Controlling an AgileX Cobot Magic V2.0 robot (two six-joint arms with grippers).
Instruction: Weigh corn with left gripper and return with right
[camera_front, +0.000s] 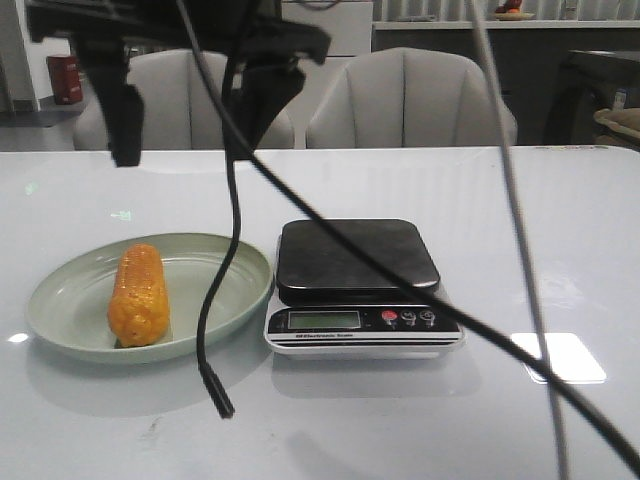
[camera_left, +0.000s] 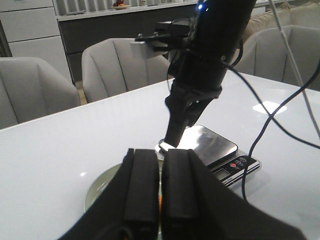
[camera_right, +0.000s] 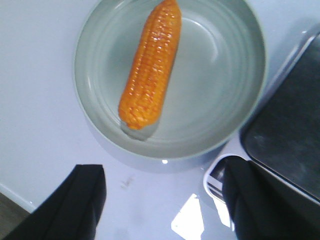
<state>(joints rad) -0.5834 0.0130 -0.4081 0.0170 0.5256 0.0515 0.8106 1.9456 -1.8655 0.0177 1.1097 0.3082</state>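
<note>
The orange-yellow corn (camera_front: 138, 295) lies in a pale green plate (camera_front: 60, 300) left of the black-topped scale (camera_front: 355, 260). My right gripper (camera_front: 185, 150) hangs high above the plate, wide open and empty. In the right wrist view the corn (camera_right: 150, 65) lies in the plate (camera_right: 215, 100) beyond my right gripper (camera_right: 162, 200), and the scale (camera_right: 290, 125) is at one side. My left gripper (camera_left: 160, 155) is shut and empty, held back from the plate (camera_left: 100, 187) and pointing level toward it. An orange sliver of corn (camera_left: 159, 202) shows between its fingers. It does not show in the front view.
A black cable (camera_front: 215, 330) dangles over the plate's right rim, and another crosses the scale to the front right. A grey cable (camera_front: 520, 230) hangs at right. Two grey chairs (camera_front: 410, 100) stand behind the table. The right arm (camera_left: 200, 75) rises near the scale (camera_left: 212, 142).
</note>
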